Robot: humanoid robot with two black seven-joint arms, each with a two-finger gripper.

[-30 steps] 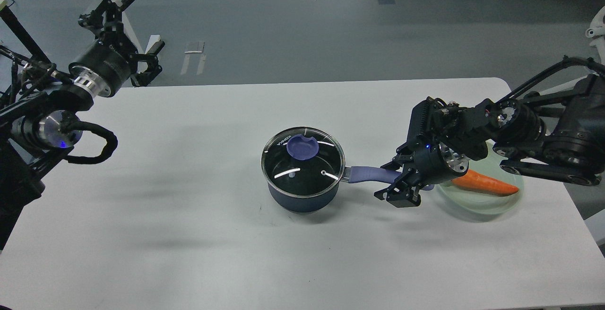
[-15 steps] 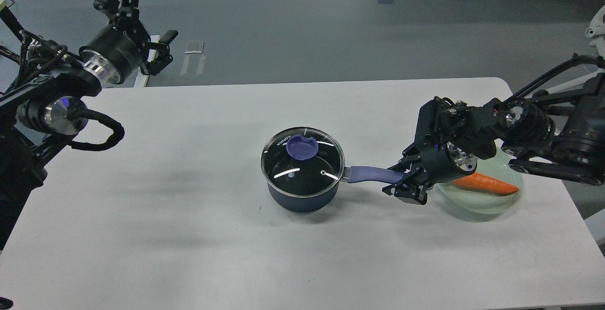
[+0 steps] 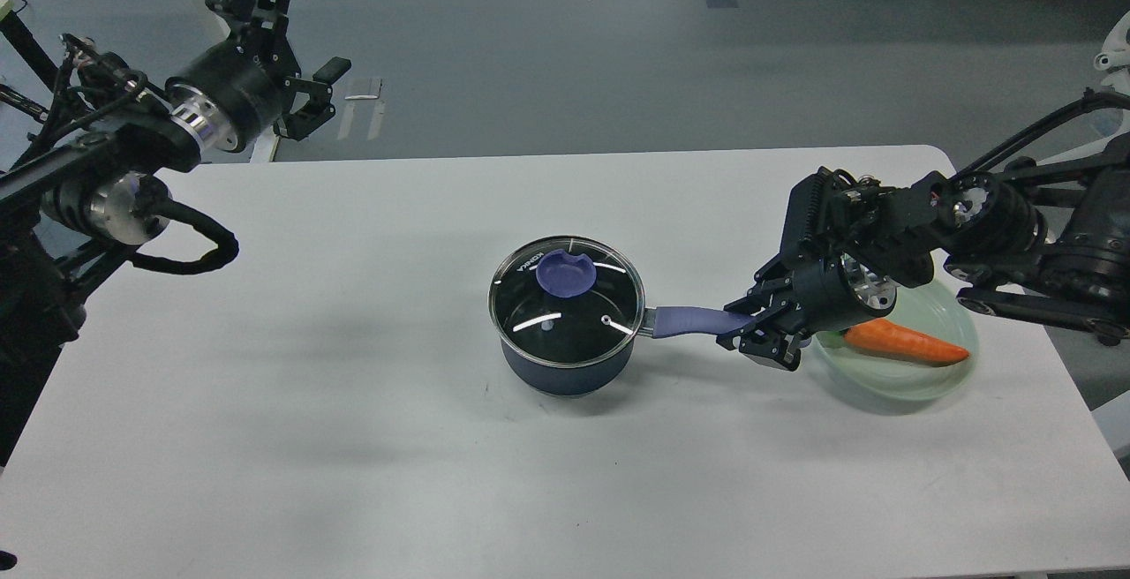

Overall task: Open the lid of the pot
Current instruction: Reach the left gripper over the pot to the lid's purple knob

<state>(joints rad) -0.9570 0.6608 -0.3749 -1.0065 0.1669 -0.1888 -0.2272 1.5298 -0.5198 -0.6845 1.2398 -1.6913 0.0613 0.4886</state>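
A dark blue pot (image 3: 565,367) stands at the table's middle with a glass lid (image 3: 569,310) on it. The lid has a purple knob (image 3: 566,274). The pot's purple handle (image 3: 693,321) points right. My right gripper (image 3: 752,326) is at the handle's far end, its fingers closed around the tip. My left gripper (image 3: 296,41) is open and empty, high beyond the table's far left edge, far from the pot.
A pale green plate (image 3: 918,376) with a carrot (image 3: 905,342) lies right behind my right gripper. The white table (image 3: 353,438) stretches to the left of and in front of the pot.
My right gripper's fingers have closed from a wide spread onto the handle's tip and the wrist has risen a little. My left arm has swung to the right and upward. The pot has not moved.
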